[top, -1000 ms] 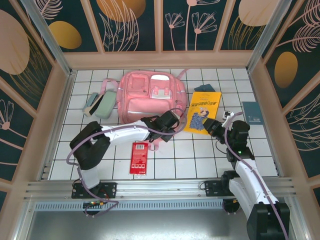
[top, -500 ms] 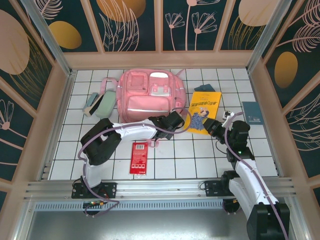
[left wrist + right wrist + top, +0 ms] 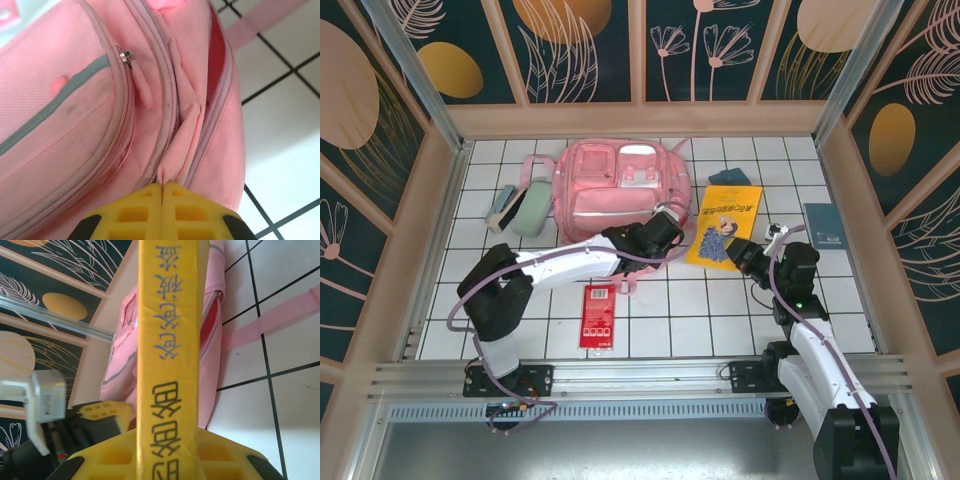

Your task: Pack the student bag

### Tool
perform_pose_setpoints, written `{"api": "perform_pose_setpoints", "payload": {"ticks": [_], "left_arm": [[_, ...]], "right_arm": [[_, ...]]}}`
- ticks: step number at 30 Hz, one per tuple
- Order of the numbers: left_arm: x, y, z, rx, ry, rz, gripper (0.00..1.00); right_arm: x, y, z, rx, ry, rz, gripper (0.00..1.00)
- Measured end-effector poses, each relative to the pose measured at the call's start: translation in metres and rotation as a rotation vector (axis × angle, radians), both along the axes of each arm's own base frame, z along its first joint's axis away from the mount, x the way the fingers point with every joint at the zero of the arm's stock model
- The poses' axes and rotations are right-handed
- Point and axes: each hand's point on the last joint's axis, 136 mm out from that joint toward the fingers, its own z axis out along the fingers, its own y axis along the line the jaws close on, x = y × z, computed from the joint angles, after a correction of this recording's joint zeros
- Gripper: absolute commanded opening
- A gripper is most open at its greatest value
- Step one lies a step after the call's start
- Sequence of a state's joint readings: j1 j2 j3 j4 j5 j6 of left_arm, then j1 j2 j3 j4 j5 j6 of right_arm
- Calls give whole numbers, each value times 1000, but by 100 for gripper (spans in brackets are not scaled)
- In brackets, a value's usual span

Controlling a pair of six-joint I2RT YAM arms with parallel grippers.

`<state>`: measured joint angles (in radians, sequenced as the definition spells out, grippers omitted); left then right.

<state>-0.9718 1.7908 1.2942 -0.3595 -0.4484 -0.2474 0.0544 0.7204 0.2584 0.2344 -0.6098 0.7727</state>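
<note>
Bag: large light-pink fabric backpack [image 3: 610,195], far centre of white tiled tabletop [image 3: 700,310].
Left claw [image 3: 162,186]: pinched closed on its near-right edge fold.
Right claw [image 3: 167,445]: clamps thin yellow book [image 3: 167,315].
Room: bare tiles nearer.

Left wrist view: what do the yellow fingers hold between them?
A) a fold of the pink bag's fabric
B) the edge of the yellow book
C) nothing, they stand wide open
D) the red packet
A: the left fingers are pressed together on a ridge of pink fabric of the student bag, right beside its open zip.
</note>
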Motion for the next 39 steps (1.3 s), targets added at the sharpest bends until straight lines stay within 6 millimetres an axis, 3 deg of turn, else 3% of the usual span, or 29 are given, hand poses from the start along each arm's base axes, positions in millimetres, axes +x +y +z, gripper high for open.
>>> {"api": "perform_pose_setpoints", "payload": {"ticks": [8, 14, 21, 26, 35, 39], "left_arm": [[5, 8, 30, -41, -64, 48, 0], [13, 9, 57, -77, -123, 84, 0], [20, 6, 78, -112, -158, 104, 0], [23, 4, 86, -128, -164, 106, 0], [22, 0, 87, -158, -145, 95, 0], [24, 0, 92, -182, -145, 99, 0]], "right_arm": [[-14, 20, -7, 81, 8, 85, 0], [-41, 63, -32, 134, 100, 228, 0], [-62, 110, -49, 144, 172, 373, 0], [-47, 124, -49, 162, 190, 369, 0], [6, 156, -19, 209, 138, 373, 0], [28, 171, -24, 226, 153, 371, 0]]}}
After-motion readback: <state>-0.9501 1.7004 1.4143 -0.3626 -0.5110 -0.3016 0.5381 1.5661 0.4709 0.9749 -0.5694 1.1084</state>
